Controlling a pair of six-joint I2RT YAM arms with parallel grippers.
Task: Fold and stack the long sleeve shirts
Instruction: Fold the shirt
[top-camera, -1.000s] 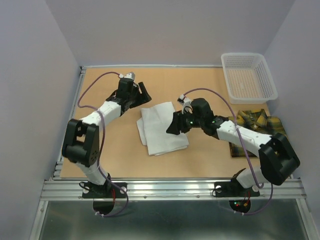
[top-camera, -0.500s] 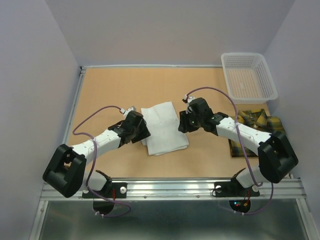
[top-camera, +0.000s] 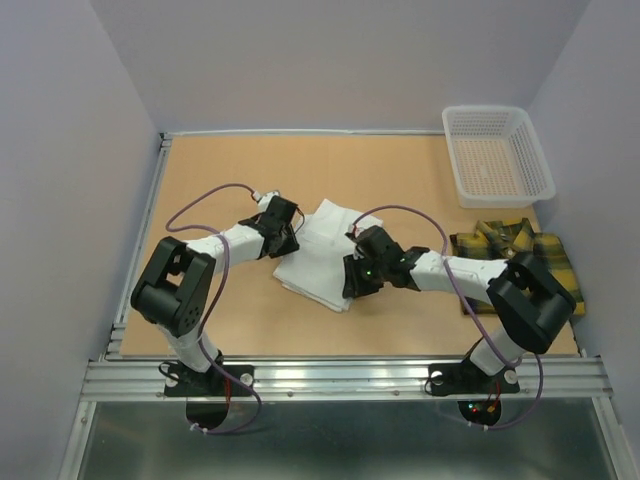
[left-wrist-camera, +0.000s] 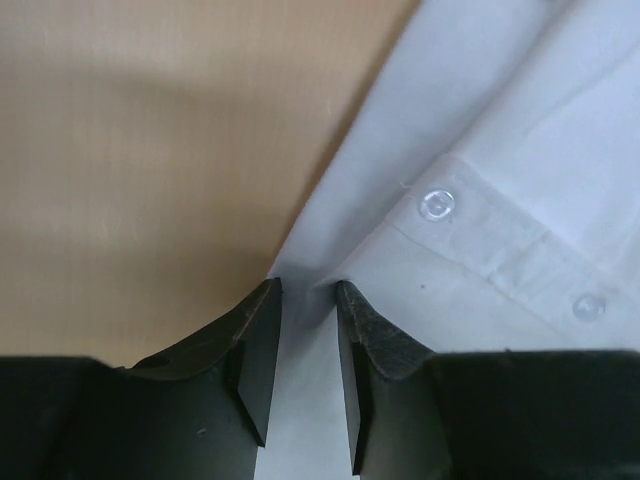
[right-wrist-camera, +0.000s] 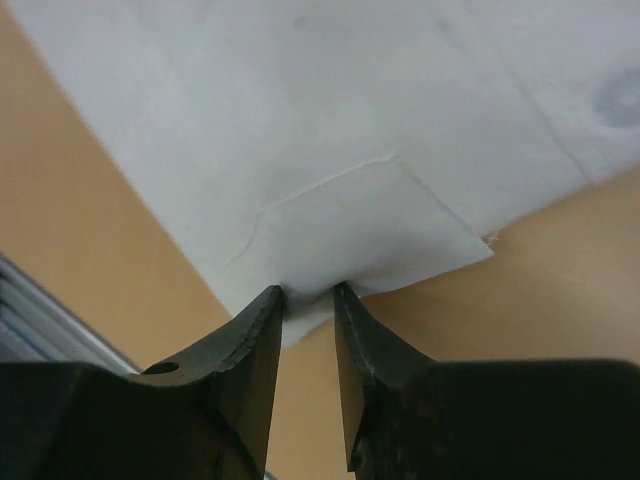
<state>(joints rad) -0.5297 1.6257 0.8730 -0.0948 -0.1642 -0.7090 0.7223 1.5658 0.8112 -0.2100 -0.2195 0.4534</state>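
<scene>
Both pincers part open on the folded white shirt (top-camera: 318, 256), mid-table (top-camera: 220, 170).
My left gripper (top-camera: 289, 238) presses on the shirt's 10 o'clock edge beside the buttons. My right gripper (top-camera: 352, 280) presses on its 5 o'clock corner. I see the plaid shirt (top-camera: 520, 250) lying at the table's 3 o'clock and the basket (top-camera: 497, 150) at 1 o'clock.

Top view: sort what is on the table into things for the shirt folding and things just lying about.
For the job: white shirt, pressed at two edges by the left gripper and right gripper; plaid shirt, to the right.
Lying about: mesh basket, far right corner.
</scene>
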